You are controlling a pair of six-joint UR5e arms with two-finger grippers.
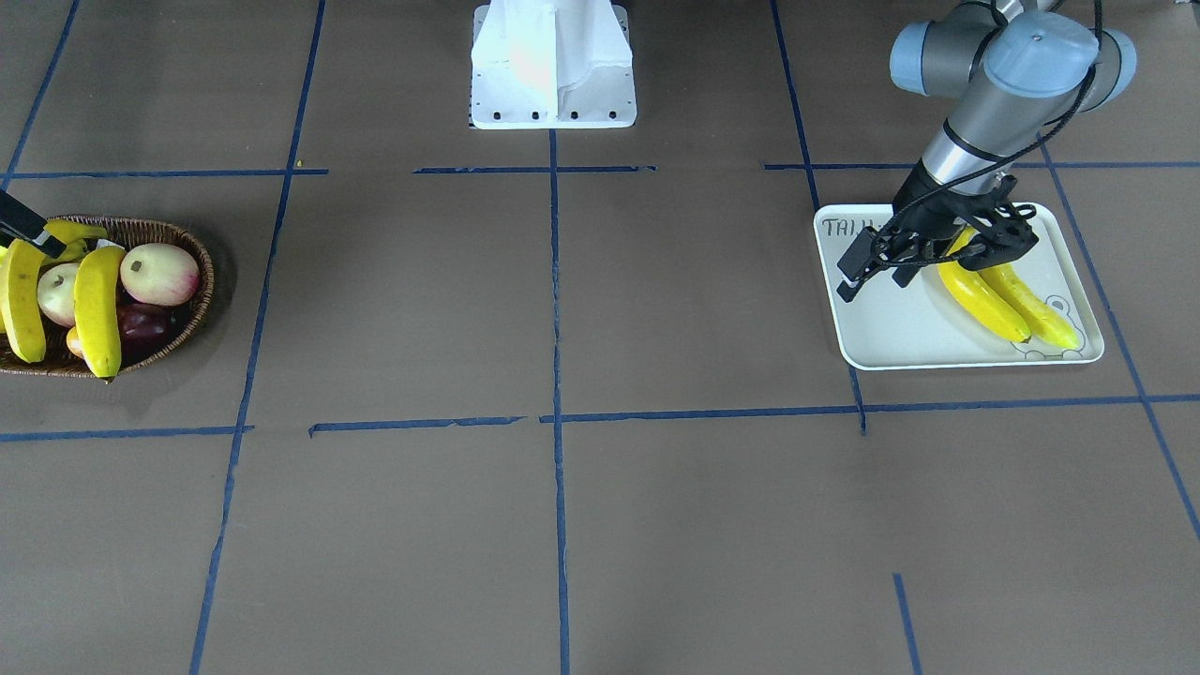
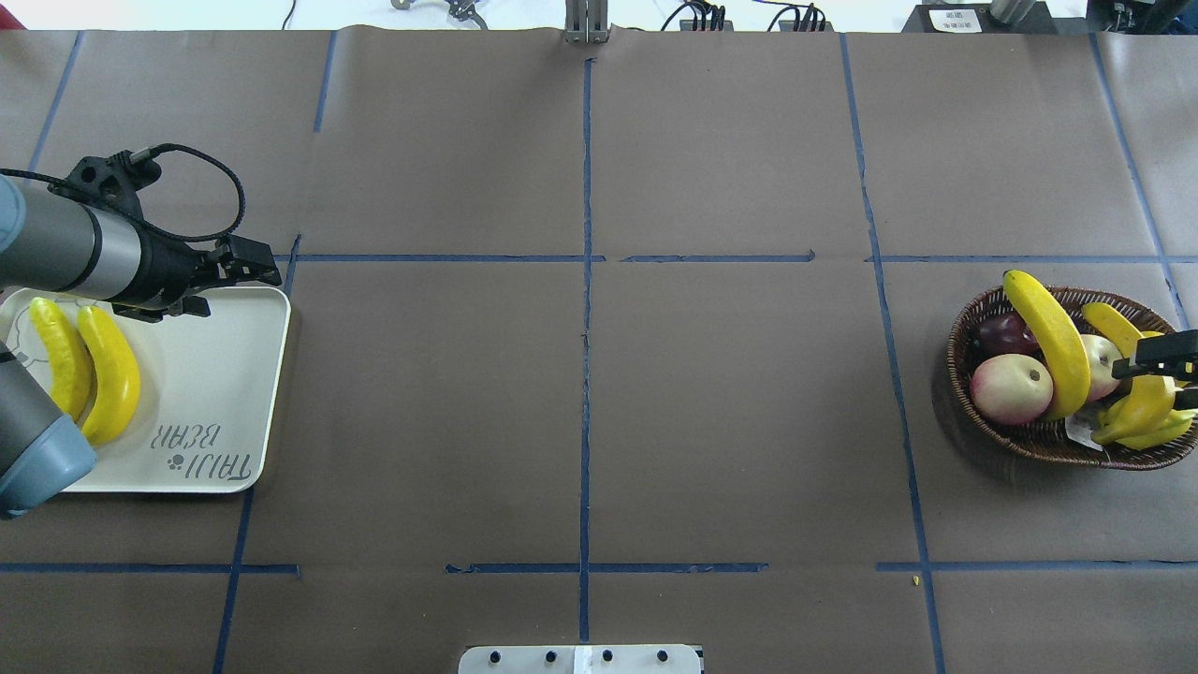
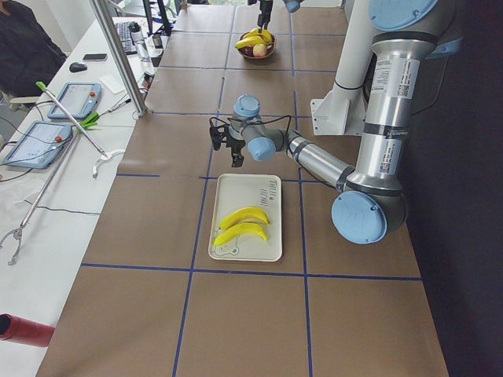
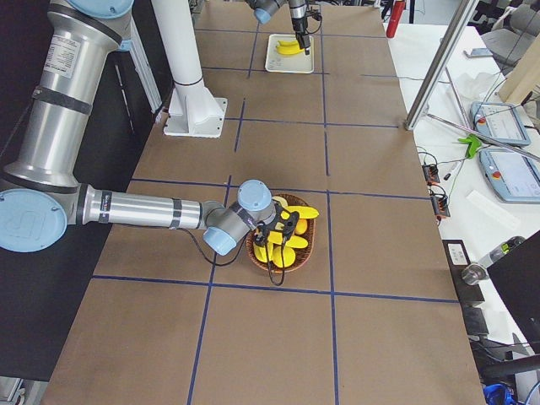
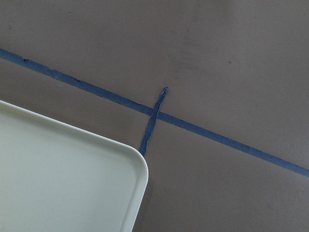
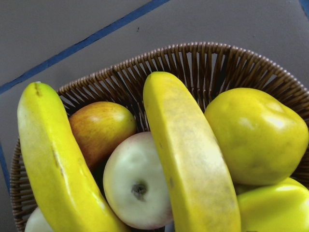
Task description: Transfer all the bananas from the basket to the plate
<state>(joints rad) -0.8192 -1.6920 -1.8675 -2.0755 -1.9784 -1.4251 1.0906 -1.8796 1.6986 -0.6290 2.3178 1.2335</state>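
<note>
Two yellow bananas (image 2: 112,374) (image 2: 61,356) lie side by side on the white plate (image 2: 215,374), also seen in the front view (image 1: 980,295). My left gripper (image 2: 262,269) hovers open and empty over the plate's far corner (image 5: 135,159). The wicker basket (image 2: 1029,440) at the other end holds a long banana (image 2: 1053,342), a second banana (image 2: 1114,328) and other fruit. My right gripper (image 2: 1170,374) is low over the basket with its jaws apart beside yellow fruit. Its wrist view shows two bananas (image 6: 188,159) (image 6: 53,159) close below; the fingers are hidden there.
Pink-cream round fruits (image 2: 1011,388), a dark red-purple fruit (image 2: 1001,329) and yellow pear-like fruits (image 6: 256,135) share the basket. The robot's white base (image 1: 553,66) stands mid-table. Blue tape lines cross the brown table. Tablets lie on a side bench (image 3: 31,141).
</note>
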